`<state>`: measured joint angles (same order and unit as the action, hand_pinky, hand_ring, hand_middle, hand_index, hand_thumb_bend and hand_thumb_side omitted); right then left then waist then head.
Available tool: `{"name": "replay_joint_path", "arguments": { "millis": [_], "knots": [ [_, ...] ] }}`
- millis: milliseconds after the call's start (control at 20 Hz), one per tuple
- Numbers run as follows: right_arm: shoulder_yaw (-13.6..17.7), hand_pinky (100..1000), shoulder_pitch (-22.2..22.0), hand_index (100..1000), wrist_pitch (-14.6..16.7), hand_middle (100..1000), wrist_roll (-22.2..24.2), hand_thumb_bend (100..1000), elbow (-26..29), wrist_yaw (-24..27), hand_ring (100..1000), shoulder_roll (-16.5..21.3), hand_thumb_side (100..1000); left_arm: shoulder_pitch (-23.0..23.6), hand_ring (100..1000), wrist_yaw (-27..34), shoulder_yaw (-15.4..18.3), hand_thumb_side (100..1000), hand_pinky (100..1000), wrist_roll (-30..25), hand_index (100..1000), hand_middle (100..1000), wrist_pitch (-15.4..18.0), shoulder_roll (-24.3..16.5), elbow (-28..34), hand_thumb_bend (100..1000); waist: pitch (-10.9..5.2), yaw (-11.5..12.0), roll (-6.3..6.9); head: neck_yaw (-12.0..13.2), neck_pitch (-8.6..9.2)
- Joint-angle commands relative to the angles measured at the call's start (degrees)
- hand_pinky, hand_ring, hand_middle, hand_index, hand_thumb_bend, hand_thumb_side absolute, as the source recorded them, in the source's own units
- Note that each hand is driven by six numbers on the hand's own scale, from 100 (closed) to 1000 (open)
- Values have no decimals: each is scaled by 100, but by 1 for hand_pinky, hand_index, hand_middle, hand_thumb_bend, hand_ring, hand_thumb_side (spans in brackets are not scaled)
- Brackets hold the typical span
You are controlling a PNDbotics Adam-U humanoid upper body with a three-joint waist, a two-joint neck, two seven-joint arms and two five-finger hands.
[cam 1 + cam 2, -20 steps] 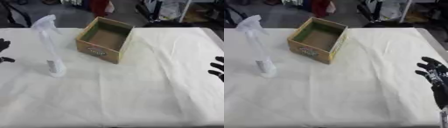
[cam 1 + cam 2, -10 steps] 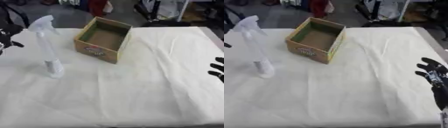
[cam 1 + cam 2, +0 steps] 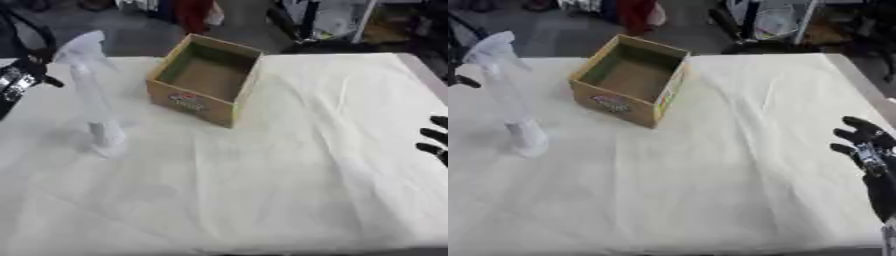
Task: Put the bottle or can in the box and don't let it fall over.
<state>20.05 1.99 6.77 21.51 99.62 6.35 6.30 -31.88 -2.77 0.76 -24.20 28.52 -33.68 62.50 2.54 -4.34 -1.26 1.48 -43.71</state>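
My left hand point(image 3: 19, 80) is up at the far left, just left of the spray bottle's point(image 3: 90, 95) white trigger head and not visibly touching it; I cannot tell how its fingers are set, since only a dark, blurred part of it shows. I judge it is there because the bottle is the thing to move. The bottle stands upright on the white-clothed surface point(image 3: 262, 190), tall, pale and narrow at the base, so I would expect it to tip easily if caught high up. Just right of the bottle and a little farther back sits the cardboard box point(image 3: 206, 80), open at the top and nothing visible inside, turned with one corner toward me. Well right of the box, at the surface's near right edge, my right hand point(image 3: 866, 150) rests idle with its fingers spread and released, holding nothing, clear of the reach.
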Motion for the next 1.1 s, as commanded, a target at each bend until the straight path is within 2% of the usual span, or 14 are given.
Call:
{"name": "replay_joint_path", "arguments": {
  "millis": [50,550,900,1100],
  "knots": [
    [-15,770,53,828,18,866,44,100,61,32,845,105,544,-224,1000,-188,-80,999,716,60,1000,890,47,-18,-96,164,-55,-24,0,38,40],
    [-30,771,69,828,5,866,67,100,63,43,845,83,545,-525,1000,-459,-189,1000,714,32,1000,890,141,279,-357,160,-65,-81,1,68,57],
    [-29,771,79,828,-11,866,71,100,70,48,845,78,545,-518,1000,-780,-251,969,726,71,1000,886,268,263,-377,100,-66,-89,9,61,68],
    [-30,771,79,828,-12,866,74,100,71,49,845,79,545,-467,1000,-961,-289,956,731,48,998,884,337,241,-366,100,-63,-79,7,63,72]
  ]
}}
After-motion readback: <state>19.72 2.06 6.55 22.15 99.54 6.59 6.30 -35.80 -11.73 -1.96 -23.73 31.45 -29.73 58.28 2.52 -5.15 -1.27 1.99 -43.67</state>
